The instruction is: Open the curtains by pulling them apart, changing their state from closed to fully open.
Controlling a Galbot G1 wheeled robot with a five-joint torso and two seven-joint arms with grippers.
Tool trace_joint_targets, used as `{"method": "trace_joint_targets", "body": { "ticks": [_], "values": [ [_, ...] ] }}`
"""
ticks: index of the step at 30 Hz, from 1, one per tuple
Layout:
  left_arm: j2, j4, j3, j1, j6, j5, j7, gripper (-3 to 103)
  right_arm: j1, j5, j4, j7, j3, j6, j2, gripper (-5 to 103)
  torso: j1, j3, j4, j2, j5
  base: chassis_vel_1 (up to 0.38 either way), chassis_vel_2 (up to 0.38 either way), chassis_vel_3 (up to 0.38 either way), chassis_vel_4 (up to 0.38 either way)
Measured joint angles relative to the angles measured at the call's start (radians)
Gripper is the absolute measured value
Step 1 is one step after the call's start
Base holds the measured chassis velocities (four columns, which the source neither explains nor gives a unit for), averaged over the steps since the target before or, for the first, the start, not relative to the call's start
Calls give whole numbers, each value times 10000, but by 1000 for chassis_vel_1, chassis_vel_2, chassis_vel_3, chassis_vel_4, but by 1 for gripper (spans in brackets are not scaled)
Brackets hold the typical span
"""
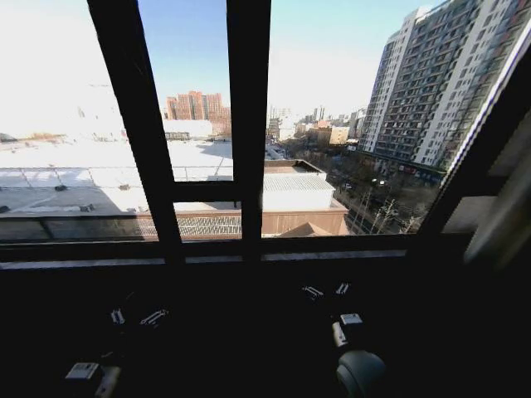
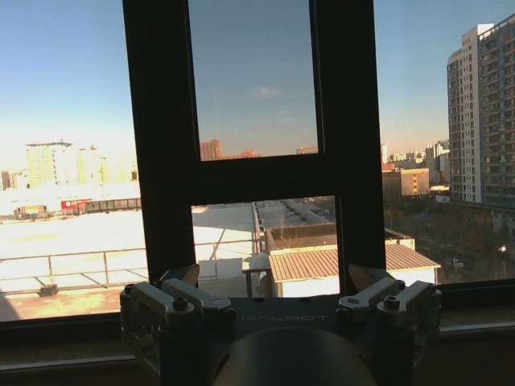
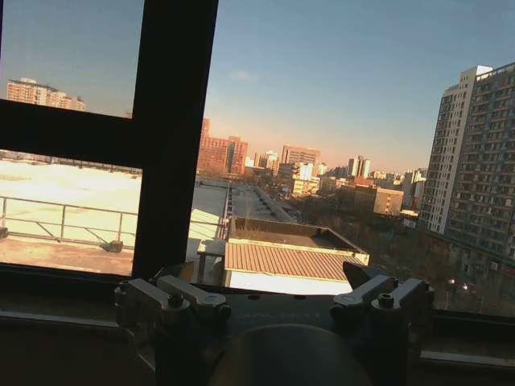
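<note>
The curtains are out of view across the panes. A pale grey-beige band (image 1: pixel 508 211) at the right edge of the head view may be one panel drawn aside, but I cannot tell. The dark window frame (image 1: pixel 247 124) stands bare before a bright city view. My left gripper (image 1: pixel 135 316) hangs low in shadow below the sill, left of centre, open and holding nothing (image 2: pixel 273 277). To the right of centre, my right gripper (image 1: pixel 328 289) sits at about the same height, also open and holding nothing (image 3: pixel 269 277). Both point at the glass.
A dark sill (image 1: pixel 265 253) runs across under the panes, with a shadowed wall below it. A slanted dark frame post (image 1: pixel 473 166) closes the window on the right. Outside are rooftops and a tall apartment block (image 1: pixel 440 83).
</note>
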Motion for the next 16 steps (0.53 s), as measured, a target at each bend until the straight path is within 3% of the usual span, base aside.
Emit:
{"method": "trace_joint_targets", "body": {
  "ticks": [11, 16],
  "values": [
    [-38, 62, 29, 60, -172, 37, 28, 100, -73, -43, -64, 6, 5, 203, 59, 100, 6, 0, 2, 0, -6, 323, -369, -305, 364],
    [-16, 114, 29, 36, -175, 37, 32, 100, -46, -52, -116, 5, -3, 232, 91, 100, -9, -8, 5, 11, -4, 249, -236, -215, 282]
  ]
}}
